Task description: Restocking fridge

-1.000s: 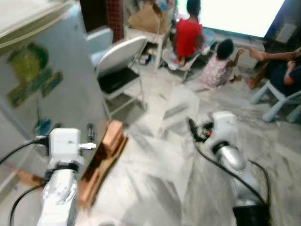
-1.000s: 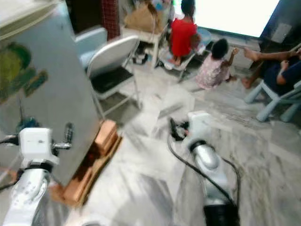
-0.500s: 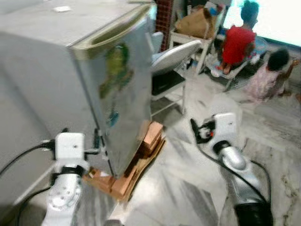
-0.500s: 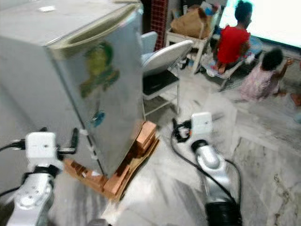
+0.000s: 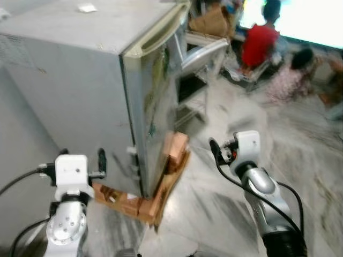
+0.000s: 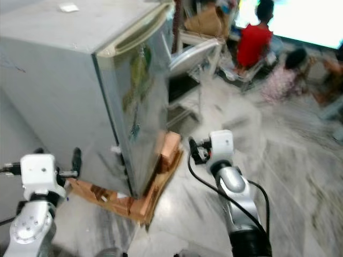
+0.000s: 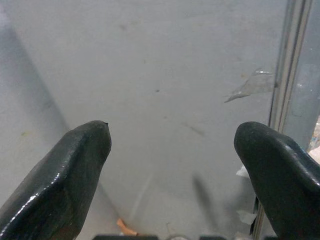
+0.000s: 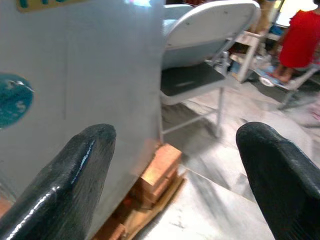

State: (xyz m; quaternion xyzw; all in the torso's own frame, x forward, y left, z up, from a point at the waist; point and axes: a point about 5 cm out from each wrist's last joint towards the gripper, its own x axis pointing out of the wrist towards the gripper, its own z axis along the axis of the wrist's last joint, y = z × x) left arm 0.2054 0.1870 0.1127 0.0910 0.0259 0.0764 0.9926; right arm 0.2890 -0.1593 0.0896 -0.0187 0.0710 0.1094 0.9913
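Both hands, left hand [image 7: 172,165] and right hand [image 8: 175,165], are gaping empty, risking clipping the closed fridge [image 5: 107,80] at 11 o'clock.

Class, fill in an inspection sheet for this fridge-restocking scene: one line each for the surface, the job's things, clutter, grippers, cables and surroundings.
Surface: grey marble floor, bare in front of the robot.
Job's things: grey fridge, door shut, stickers on the door; it stands on bricks and flattened cardboard. No stock seen.
Clutter: a small white scrap on the fridge top.
Grippers: left gripper open, facing the fridge's side panel; right gripper open, facing the door's front corner; neither touches it.
Cables: black cables run along both arms.
Surroundings: grey folding chair beyond the fridge; people sitting further back, near a bright screen.
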